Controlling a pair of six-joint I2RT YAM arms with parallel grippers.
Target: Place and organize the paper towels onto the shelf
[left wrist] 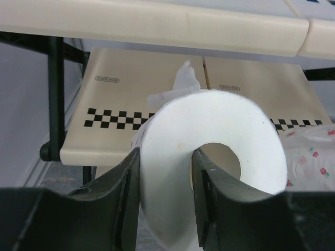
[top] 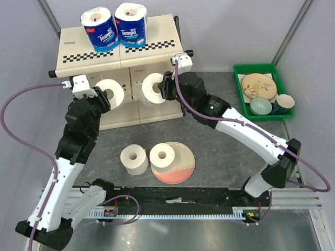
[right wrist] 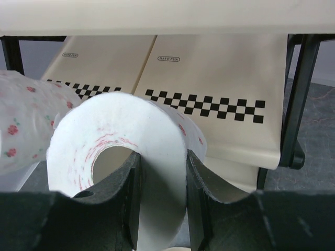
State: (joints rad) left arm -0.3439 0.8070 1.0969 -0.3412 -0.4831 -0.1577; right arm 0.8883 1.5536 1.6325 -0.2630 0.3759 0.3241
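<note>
The three-tier shelf (top: 78, 57) of cream panels with black checkered edging on a black tube frame stands at the far side of the grey bench (top: 220, 157). On the shelf's top panel two white paper rolls in blue "Tempo" wrappers stand upright, touching: the left wrapped roll (top: 99, 29) and the right wrapped roll (top: 131, 24).

The left pincer (top: 106, 95) is clamped on an unwrapped white paper roll (top: 114, 93), held at the front edge of the shelf's middle tier, on its left half. In the left wrist view, the pincer (left wrist: 165, 172) has one finger (left wrist: 125, 183) outside the roll (left wrist: 230, 125) and the other inside its hollow core, with the shelf's middle panel (left wrist: 157, 89) just behind.

The right pincer (top: 163, 88) grips a second unwrapped roll (top: 152, 89) the same way, at the front of the shelf's middle tier on its right half. In the right wrist view, the pincer (right wrist: 161, 172) pinches the roll's (right wrist: 115, 120) wall, with the checkered panel (right wrist: 209, 68) beyond. Whether either held roll rests on the tier cannot be told.

In front of the shelf, a third unwrapped roll (top: 134, 159) stands on the bench just beside a round pink-and-cream plate (top: 180, 167), on which a fourth unwrapped roll (top: 163, 155) stands. To the right of the shelf sits a green tray (top: 254, 66) of dishes.
</note>
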